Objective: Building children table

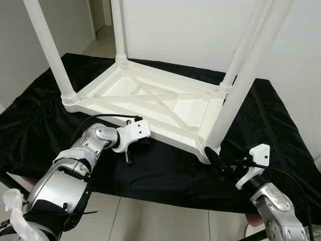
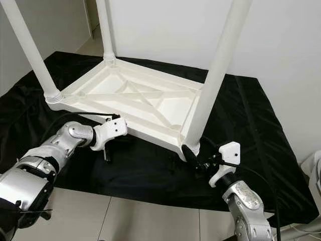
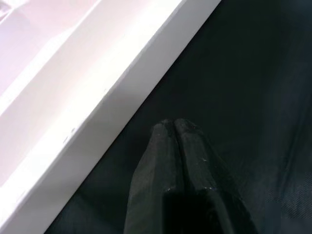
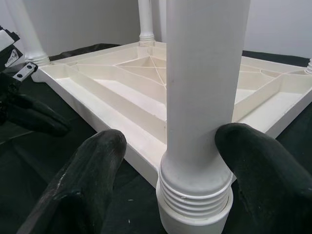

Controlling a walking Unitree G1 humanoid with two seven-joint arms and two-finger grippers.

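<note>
The white children's table (image 1: 150, 100) lies upside down on a black cloth (image 1: 45, 120), its legs pointing up. My right gripper (image 4: 168, 141) is open at the foot of the near right leg (image 1: 235, 95). One finger (image 4: 253, 161) touches the threaded base and the other finger (image 4: 92, 165) stands a little off it. My left gripper (image 3: 173, 124) is shut on nothing, its tips on the cloth just beside the table's front edge (image 3: 97, 112). The left wrist housing (image 1: 133, 131) sits near that edge.
Three more legs stand up: at the near left corner (image 1: 47, 45), at the back left (image 1: 118, 30) and at the back right (image 1: 246, 45). Light floor tiles (image 1: 150, 221) show in front of the cloth. A white wall (image 1: 200, 25) rises behind.
</note>
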